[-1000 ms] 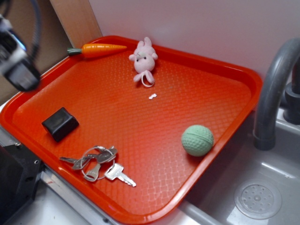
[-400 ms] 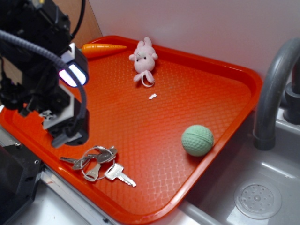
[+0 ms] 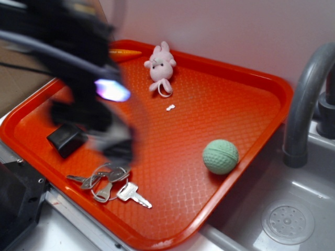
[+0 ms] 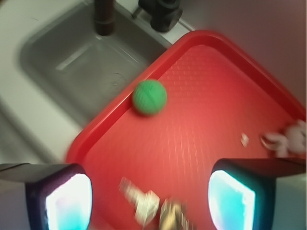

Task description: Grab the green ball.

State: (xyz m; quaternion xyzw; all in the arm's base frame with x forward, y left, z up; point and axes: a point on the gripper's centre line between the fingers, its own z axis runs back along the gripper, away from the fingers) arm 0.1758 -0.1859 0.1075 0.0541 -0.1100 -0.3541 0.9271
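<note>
1. The green ball sits on the red tray, close to the rim nearest the sink, touching nothing else.
2. The robot arm, blurred, hangs over the tray's opposite side, above a black block and a bunch of keys.
3. In the wrist view the claw stands wide, its two fingers well apart and holding nothing; the ball lies well ahead of them.
4. A pink plush bunny and an orange carrot rest along the tray's back edge.
5. A grey faucet arches over the sink.
</note>
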